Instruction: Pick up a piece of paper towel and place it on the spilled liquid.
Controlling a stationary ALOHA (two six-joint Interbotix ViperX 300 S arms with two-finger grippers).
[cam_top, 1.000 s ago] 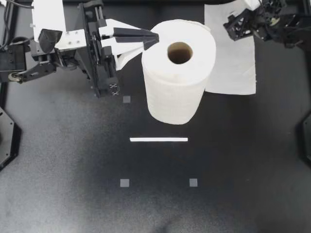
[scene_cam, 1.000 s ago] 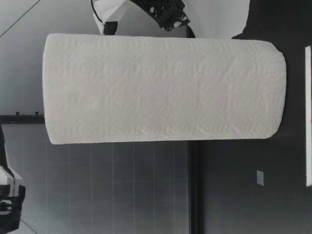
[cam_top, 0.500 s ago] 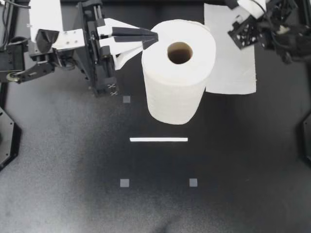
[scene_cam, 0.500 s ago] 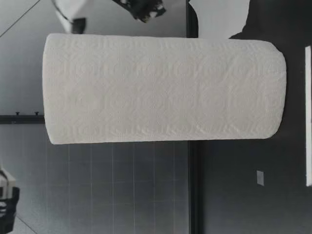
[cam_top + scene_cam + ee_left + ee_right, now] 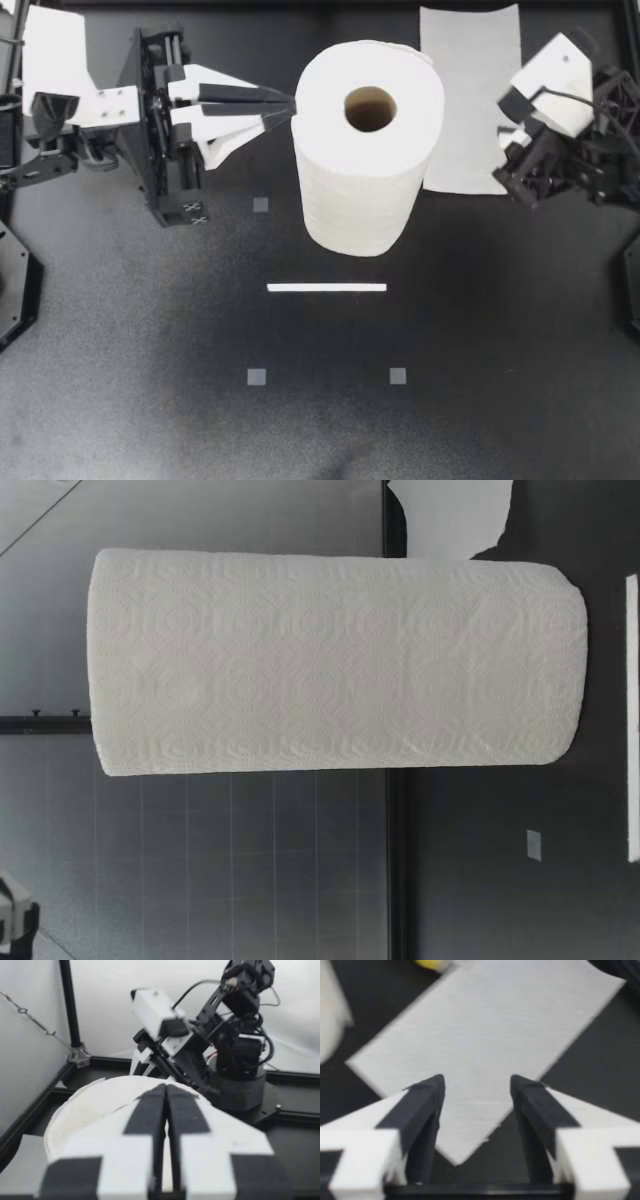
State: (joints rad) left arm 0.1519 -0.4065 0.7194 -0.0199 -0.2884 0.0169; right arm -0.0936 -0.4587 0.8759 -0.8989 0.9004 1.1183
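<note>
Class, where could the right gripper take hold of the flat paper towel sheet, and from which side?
Probably the sheet's corner nearest my right gripper, from above. It lies flat on the table, so only an edge can be pinched, and that corner sits between the open fingers.

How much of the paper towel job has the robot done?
Nearly done. Done: a sheet lies flat beside the roll. In hand: my right gripper hangs open over the sheet's corner, gripping nothing; my left gripper is shut at the roll's side. Left: draw my arms back from the laid-down sheet.
</note>
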